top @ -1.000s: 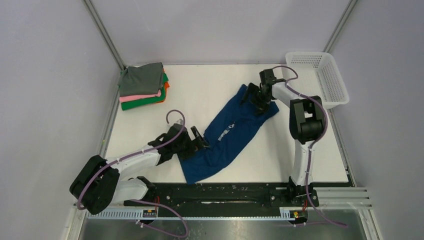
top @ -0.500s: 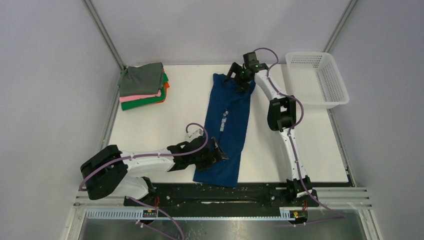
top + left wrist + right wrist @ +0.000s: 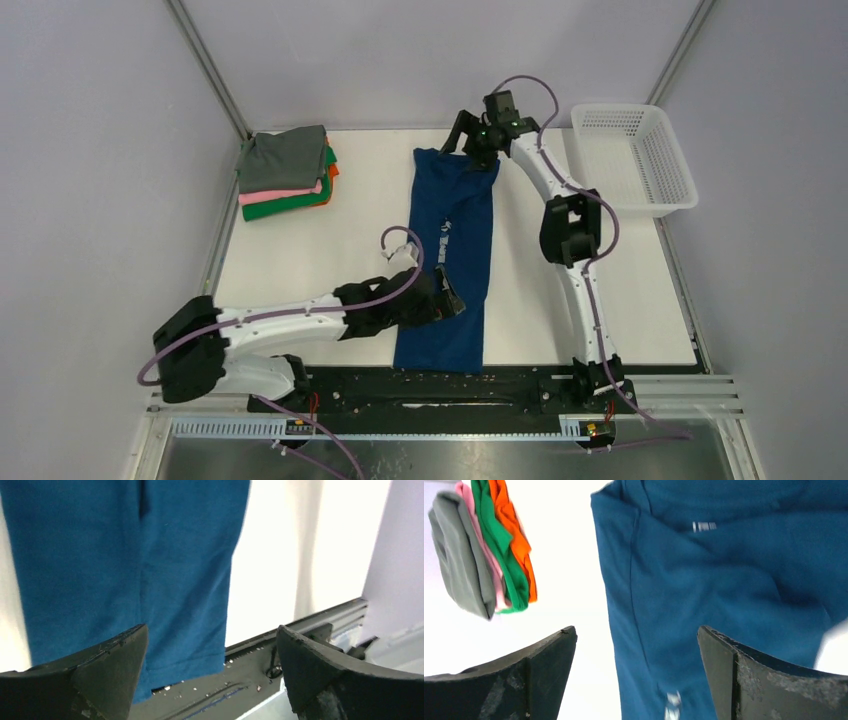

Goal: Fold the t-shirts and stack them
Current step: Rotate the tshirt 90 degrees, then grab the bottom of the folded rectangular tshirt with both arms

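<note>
The dark blue t-shirt (image 3: 447, 250) lies as a long narrow strip from the table's far edge to the near edge, with its small white print (image 3: 445, 230) facing up. My left gripper (image 3: 452, 300) is open over the strip's lower left part. In the left wrist view (image 3: 211, 629) the shirt's hem (image 3: 180, 665) lies below the spread jaws. My right gripper (image 3: 468, 140) is open above the strip's far end. In the right wrist view (image 3: 636, 628) blue cloth (image 3: 724, 580) lies beneath it. The folded grey, pink, green and orange tees (image 3: 287, 170) are stacked at the far left.
A white mesh basket (image 3: 640, 150) stands at the far right corner. The black base rail (image 3: 450, 385) runs along the near edge, just below the shirt's hem, and also shows in the left wrist view (image 3: 280, 645). The stack also shows in the right wrist view (image 3: 484, 555).
The shirt went from lying diagonally to a straight strip running near to far. My right gripper swung toward the far edge, and my left gripper moved right along the shirt's lower part.
</note>
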Motion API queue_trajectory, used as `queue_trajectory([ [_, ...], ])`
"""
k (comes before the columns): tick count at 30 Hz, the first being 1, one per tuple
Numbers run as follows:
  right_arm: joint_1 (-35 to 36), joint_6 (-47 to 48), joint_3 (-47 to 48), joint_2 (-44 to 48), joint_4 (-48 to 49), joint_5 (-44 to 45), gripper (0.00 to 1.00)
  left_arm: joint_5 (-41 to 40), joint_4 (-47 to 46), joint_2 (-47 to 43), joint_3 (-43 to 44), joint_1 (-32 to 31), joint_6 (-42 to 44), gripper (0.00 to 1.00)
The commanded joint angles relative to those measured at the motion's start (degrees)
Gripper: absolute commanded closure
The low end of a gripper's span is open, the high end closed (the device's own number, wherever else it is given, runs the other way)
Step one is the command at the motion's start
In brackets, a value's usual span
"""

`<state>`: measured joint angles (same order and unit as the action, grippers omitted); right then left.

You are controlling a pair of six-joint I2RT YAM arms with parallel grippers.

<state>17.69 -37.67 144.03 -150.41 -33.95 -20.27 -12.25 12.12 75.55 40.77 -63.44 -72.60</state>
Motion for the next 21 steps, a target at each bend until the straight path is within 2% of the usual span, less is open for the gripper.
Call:
queue_trajectory([
  [1, 0.99, 11.41, -18.65, 27.39, 0.49, 5.81, 0.0, -9.5, 12.42, -9.37, 4.21, -0.92, 7.82, 0.01],
  [5, 1.21, 11.36, -53.86, 54.22, 14.09, 8.71, 0.01, -11.31, 23.4, -17.06, -0.14, -0.69, 9.29, 0.01],
  [8, 2.03, 6.85, -77.23, 70.59, 20.36, 7.12, 0.0, -8.13, 24.99, -24.33, -6.45, -0.38, 8.97, 0.01],
  [10, 4.92, 4.15, -88.88, 79.16, 20.64, 7.3, 0.01, -4.82, 23.21, -28.68, -11.24, -0.29, 8.51, 0.01],
  [13, 12.34, -0.99, -102.7, 89.73, 18.47, 8.48, 0.02, 1.51, 17.27, -33.88, -17.83, -0.12, 8.28, 0.02],
  [15, 17.29, -5.81, -111.26, 95.82, 19.11, 8.08, 0.04, 4.9, 14.27, -35.22, -20.67, -0.07, 8.3, 0.07],
  [21, 30.64, -18.72, -125.34, 107.32, 16.81, 11.2, 0.1, 9.04, 9.81, -30.62, -23.33, -0.11, 8.62, 0.21],
])
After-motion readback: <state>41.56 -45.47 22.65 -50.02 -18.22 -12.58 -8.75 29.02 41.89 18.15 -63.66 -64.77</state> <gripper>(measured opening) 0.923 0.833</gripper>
